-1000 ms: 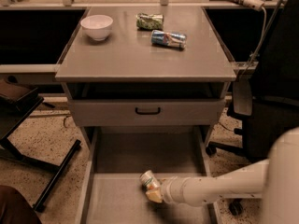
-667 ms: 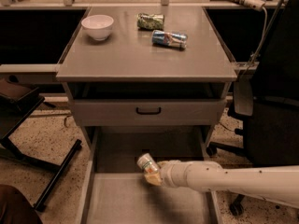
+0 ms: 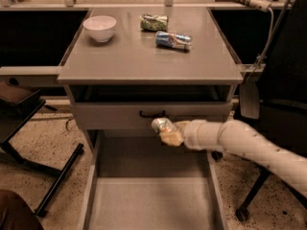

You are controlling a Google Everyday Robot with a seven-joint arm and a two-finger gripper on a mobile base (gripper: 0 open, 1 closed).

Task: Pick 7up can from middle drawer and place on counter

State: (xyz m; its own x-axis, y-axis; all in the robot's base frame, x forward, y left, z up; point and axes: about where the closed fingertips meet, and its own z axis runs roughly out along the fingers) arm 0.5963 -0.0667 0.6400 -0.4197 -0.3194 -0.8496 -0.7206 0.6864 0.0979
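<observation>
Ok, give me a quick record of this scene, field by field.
gripper: shut on the soda can, by the black handle
soda can: held above the open drawer
open drawer: pulled out, below the can
counter: holds bowl, green packet, blue can on its side
next: probably lift the can onto the counter

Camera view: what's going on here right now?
The robot's gripper, reaching in from the right, is shut on the small silver-white and green 7up can and holds it above the open, shallow grey metal middle drawer, level with the grey drawer front. The can is not yet on the broad grey counter, where a white bowl, a dark green packet and a blue-and-silver can sit.
</observation>
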